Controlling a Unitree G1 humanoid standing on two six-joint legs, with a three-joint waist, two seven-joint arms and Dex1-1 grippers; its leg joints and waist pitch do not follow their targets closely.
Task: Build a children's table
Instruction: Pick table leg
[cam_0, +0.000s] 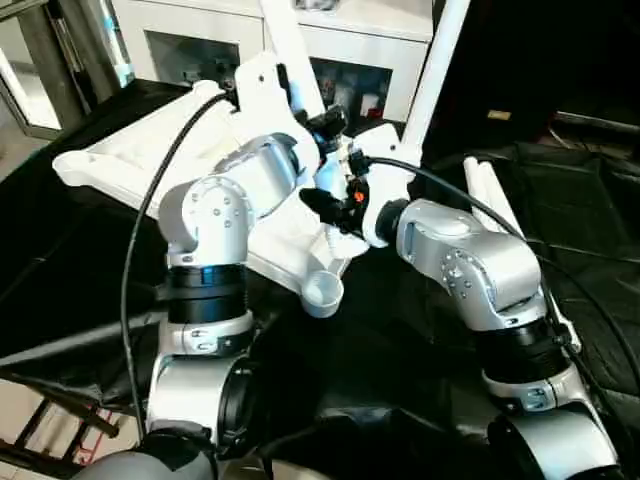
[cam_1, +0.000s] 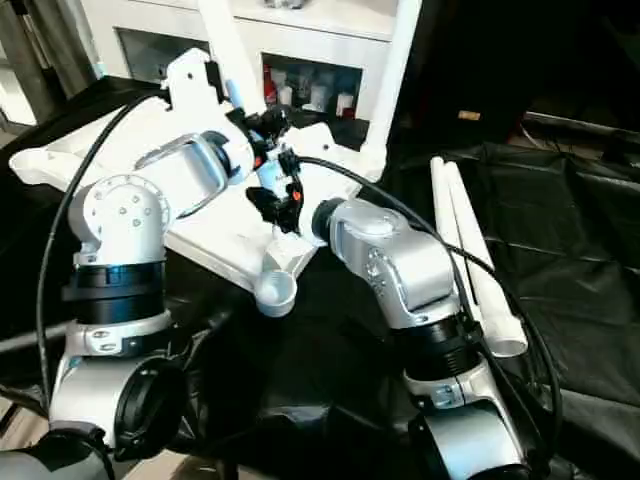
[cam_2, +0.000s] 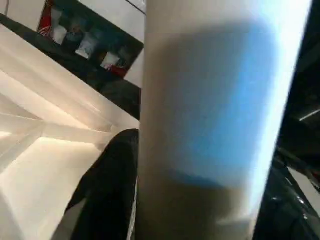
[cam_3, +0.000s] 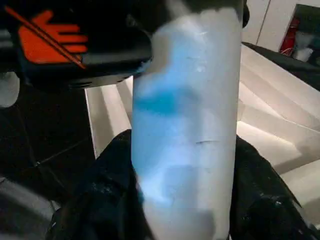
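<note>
The two eye views look down from the head at the same tabletop. Each wrist view sits very close to a leg.

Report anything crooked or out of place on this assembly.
One leg held above the tabletop tilts left, while the fitted leg leans right, so they splay apart. Both grippers, left and right, meet at the tilted leg's base.

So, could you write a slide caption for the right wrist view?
Right gripper clasps a white table leg above the ribbed tabletop.
</note>
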